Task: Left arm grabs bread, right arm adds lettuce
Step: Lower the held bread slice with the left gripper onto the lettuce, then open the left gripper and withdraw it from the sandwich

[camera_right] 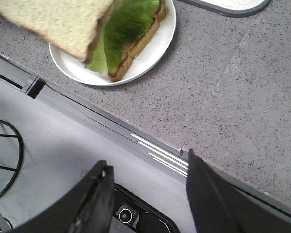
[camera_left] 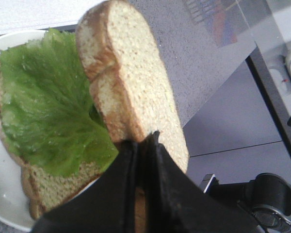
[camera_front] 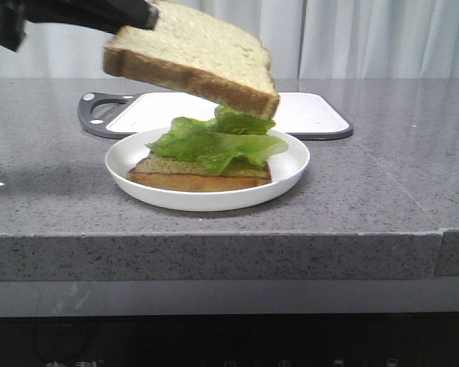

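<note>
Left gripper (camera_left: 143, 145): jaws pinched narrow on one edge of the bread (camera_front: 193, 55). The slice hangs in the air, tilted, free end dipping toward 4 o'clock in the front view. The edge grip leaves the broad face clear, presumably so it can be laid flat as a top.

Lettuce (camera_front: 214, 141): already spread over a thinner, darker slice (camera_front: 199, 177) on the white plate (camera_front: 291, 177). It covers most of that slice, with the ruffled edge spilling toward 3 o'clock in the front view. The held bread is directly above it; its low corner is close to the leaf, contact unclear.

Right gripper (camera_right: 148, 191): jaws part open, holding nothing, back over the counter's near edge with the plate well off toward 11 o'clock in its own view. Likely parked clear so the arms don't cross.

Cutting board (camera_front: 314, 115) sits behind the plate on the grey counter (camera_front: 382, 183).

Judgement: lettuce step looks done; what's left is lowering and levelling the bread.
</note>
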Tool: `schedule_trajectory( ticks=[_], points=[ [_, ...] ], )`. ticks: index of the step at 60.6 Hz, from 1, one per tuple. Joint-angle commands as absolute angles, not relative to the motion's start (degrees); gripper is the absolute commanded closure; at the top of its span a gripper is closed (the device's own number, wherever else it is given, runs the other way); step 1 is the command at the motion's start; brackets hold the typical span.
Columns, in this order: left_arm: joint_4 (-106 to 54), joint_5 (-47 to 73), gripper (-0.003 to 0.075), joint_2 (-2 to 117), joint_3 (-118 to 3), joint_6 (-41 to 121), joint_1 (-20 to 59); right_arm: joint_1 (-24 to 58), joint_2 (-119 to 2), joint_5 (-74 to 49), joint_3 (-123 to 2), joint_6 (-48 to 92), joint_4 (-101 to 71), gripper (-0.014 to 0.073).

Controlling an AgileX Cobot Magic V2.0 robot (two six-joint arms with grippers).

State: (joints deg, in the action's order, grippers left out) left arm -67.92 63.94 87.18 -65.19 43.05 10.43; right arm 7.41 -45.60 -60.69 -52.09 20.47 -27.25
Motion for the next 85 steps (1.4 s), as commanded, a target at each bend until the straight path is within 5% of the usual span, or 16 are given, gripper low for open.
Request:
schedule_trajectory(
  ticks=[1, 22, 38, 42, 60, 85],
  points=[
    [-73.28, 65.92, 0.0741, 88.14, -67.80, 43.74, 10.88, 7.46, -45.28, -58.31, -53.41, 20.64, -29.19, 0.0223],
    [-74.00, 66.29, 0.0718, 94.50, -67.93, 44.40, 10.76, 7.46, -45.28, -58.37, -53.41, 20.64, -29.19, 0.0223],
    [-73.92, 66.06, 0.0325, 94.49, -67.93, 44.95, 10.76, 7.46, -45.28, -58.37, -53.41, 20.64, -29.19, 0.0223],
    [-72.94, 66.38, 0.0279, 94.49, -68.17, 44.95, 10.48, 7.46, -45.28, -58.36, -53.41, 20.64, -29.27, 0.0223],
    [-60.48, 72.26, 0.0279, 91.14, -74.82, 38.69, 6.49, 7.46, -45.28, -58.36, -53.41, 20.64, -30.02, 0.0223],
    [-20.85, 61.14, 0.0281, 70.23, -71.95, 15.15, 10.35, 7.46, -45.28, -59.79, -53.41, 17.31, -24.63, 0.0241]
  ],
)
